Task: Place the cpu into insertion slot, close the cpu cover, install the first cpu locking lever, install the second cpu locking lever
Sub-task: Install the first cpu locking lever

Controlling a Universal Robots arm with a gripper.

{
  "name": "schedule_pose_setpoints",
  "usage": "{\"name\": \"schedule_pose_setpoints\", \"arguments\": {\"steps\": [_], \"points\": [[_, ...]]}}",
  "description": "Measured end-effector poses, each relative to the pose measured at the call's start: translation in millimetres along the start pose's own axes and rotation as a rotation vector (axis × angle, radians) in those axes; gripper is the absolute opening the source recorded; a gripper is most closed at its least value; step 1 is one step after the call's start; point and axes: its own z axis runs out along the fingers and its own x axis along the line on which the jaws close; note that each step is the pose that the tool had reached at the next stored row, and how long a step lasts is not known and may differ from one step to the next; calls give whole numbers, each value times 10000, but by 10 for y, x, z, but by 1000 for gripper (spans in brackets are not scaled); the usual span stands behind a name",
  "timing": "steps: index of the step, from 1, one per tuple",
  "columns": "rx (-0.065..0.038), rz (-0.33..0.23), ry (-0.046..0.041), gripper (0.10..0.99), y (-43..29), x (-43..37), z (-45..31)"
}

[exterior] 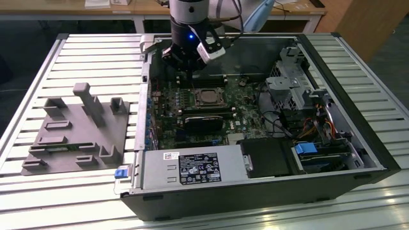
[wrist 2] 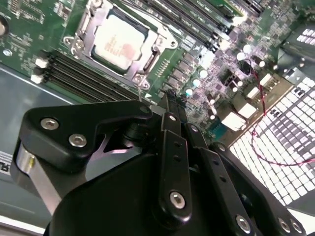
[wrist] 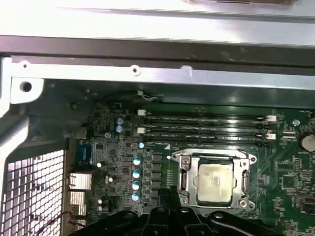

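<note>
The cpu (wrist: 214, 183) shows its pale silvery face inside the insertion slot (wrist: 246, 184) on the green board; it is also in the second wrist view (wrist 2: 120, 42) and the exterior view (exterior: 208, 97). The cpu cover (wrist: 214, 158), a thin metal frame, lies flat around the chip. How the locking levers sit at the socket's sides I cannot make out. My gripper (exterior: 186, 73) hangs above the board, beside the socket toward the case's far wall. Its black fingers (wrist 2: 170, 105) are shut together with nothing between them; their tips (wrist: 170, 195) stand apart from the socket.
The open computer case (exterior: 357, 120) lies on a slatted table. Memory slots (wrist: 206, 127) run beside the socket, a black heat sink (exterior: 203, 122) lies nearer, and a drive cage with cables (exterior: 300, 96) is at the exterior view's right. A grey fixture (exterior: 76, 129) stands outside at its left.
</note>
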Motion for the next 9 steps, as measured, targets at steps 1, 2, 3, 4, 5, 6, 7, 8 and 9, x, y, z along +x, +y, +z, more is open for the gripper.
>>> {"name": "schedule_pose_setpoints", "arguments": {"steps": [1, 2, 3, 4, 5, 6, 7, 8, 9], "points": [[-1, 1, -1, 106, 14, 10, 6], [-2, 0, -2, 106, 31, 18, 12], [-1, -1, -1, 106, 48, 23, 17], [-1, -1, -1, 106, 62, 30, 23], [-1, -1, -1, 106, 74, 38, 30], [-1, 0, -2, 106, 85, 46, 37], [-1, 1, -3, 106, 94, 57, 46], [-3, 0, -7, 106, 101, 68, 58], [-2, -1, -8, 106, 110, 75, 71]]}}
